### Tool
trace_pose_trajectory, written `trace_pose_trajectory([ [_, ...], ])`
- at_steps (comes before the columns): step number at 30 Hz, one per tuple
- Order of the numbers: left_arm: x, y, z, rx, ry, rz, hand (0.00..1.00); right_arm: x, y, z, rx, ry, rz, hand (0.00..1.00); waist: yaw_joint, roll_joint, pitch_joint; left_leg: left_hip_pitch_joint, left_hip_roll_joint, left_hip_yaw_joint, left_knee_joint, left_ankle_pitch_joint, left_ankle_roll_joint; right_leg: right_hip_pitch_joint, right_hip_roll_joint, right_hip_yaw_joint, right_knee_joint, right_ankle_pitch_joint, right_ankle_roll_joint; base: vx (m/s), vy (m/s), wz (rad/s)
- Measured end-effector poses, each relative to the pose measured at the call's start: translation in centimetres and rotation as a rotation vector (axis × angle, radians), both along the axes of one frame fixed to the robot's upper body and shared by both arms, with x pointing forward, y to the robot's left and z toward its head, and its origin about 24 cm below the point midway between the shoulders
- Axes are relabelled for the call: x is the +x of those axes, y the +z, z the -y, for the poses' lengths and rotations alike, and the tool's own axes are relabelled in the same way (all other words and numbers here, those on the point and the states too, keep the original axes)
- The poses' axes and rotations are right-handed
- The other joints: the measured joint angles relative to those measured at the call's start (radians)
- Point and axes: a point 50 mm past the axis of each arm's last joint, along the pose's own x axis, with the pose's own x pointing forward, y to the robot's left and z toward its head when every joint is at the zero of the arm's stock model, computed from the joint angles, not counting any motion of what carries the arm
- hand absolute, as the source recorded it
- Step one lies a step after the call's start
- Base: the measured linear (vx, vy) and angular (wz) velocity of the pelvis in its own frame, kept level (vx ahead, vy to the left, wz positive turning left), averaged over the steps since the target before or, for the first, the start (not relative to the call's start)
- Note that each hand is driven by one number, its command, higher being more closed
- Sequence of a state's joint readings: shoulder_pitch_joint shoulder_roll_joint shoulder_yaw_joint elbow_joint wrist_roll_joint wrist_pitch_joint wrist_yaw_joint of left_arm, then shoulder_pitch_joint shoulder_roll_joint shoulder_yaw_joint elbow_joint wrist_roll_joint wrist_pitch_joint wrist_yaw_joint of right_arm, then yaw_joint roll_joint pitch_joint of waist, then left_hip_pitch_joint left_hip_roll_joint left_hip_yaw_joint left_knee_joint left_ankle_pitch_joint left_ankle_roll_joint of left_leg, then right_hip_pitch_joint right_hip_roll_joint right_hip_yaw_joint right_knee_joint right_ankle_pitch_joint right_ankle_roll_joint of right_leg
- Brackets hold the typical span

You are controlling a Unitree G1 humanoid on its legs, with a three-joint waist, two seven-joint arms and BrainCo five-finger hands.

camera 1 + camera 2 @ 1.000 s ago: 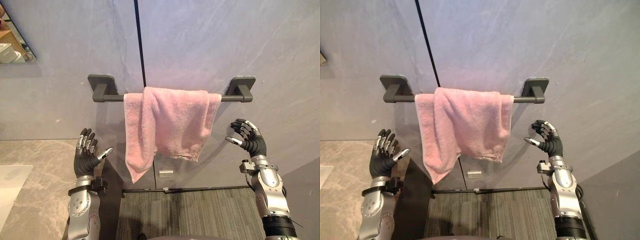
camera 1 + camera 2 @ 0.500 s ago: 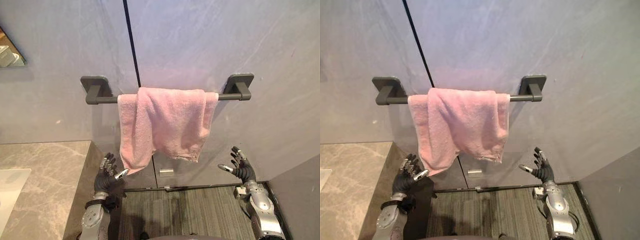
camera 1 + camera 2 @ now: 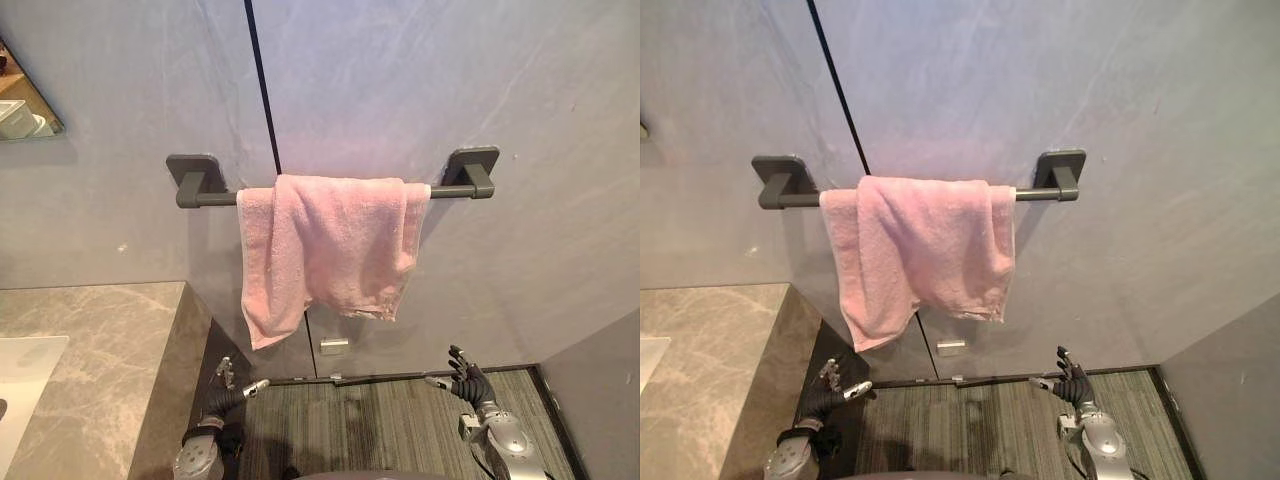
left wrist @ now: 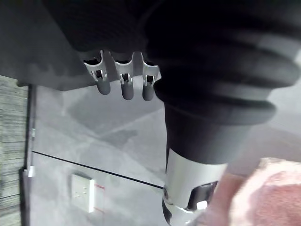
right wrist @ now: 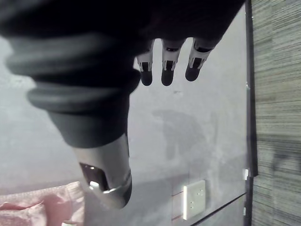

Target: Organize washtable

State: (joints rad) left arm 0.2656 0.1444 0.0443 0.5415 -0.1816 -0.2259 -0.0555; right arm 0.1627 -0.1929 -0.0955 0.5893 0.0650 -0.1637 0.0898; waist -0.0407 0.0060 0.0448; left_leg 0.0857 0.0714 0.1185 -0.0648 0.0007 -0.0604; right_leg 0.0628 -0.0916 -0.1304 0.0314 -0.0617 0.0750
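Pink towel [image 3: 325,245] hung bunched over the wall bar [image 3: 212,198], about midway between its brackets, with one corner drooping lower on the left. Both hands sat low, well below the towel and apart from it. Left hand [image 3: 226,393] was just beside the washtable [image 3: 95,340] edge, right hand [image 3: 470,380] over the carpet [image 3: 360,425]. Fingers on both were loosely spread, holding nothing.
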Motion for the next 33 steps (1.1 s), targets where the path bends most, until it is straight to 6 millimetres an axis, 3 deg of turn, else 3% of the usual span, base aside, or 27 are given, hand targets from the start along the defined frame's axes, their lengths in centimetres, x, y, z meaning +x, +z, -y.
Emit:
trace_pose_trajectory([
  [4, -1.7, -1.7, -0.3, 0.017, 0.029, -0.113, 0.0, -1.3, -1.5, -0.4, -0.012, 0.024, -0.1, 0.0, 0.0, 0.001, -0.002, 0.003, 0.001, 0.009, 0.0, 0.0, 0.0, -0.001, 0.0, 0.003, 0.001, 0.001, 0.0, -0.05, -0.002, -0.03],
  [13, -3.8, -3.5, -0.4, 0.027, 0.041, -0.249, 0.0, -2.6, -3.1, -0.3, -0.018, 0.004, -0.203, 0.0, 0.001, 0.0, -0.002, 0.008, -0.001, 0.012, -0.009, 0.0, 0.0, 0.001, 0.001, 0.007, -0.004, 0.001, 0.0, 0.01, 0.0, -0.01],
  [33, -4.8, -4.6, -0.2, 0.049, 0.028, -0.335, 0.0, -3.6, -4.5, -1.2, -0.011, -0.005, -0.299, 0.0, 0.002, -0.018, 0.013, 0.011, -0.004, 0.019, -0.028, -0.001, -0.001, -0.008, 0.001, 0.018, -0.018, 0.0, 0.001, 0.0, 0.0, -0.02],
])
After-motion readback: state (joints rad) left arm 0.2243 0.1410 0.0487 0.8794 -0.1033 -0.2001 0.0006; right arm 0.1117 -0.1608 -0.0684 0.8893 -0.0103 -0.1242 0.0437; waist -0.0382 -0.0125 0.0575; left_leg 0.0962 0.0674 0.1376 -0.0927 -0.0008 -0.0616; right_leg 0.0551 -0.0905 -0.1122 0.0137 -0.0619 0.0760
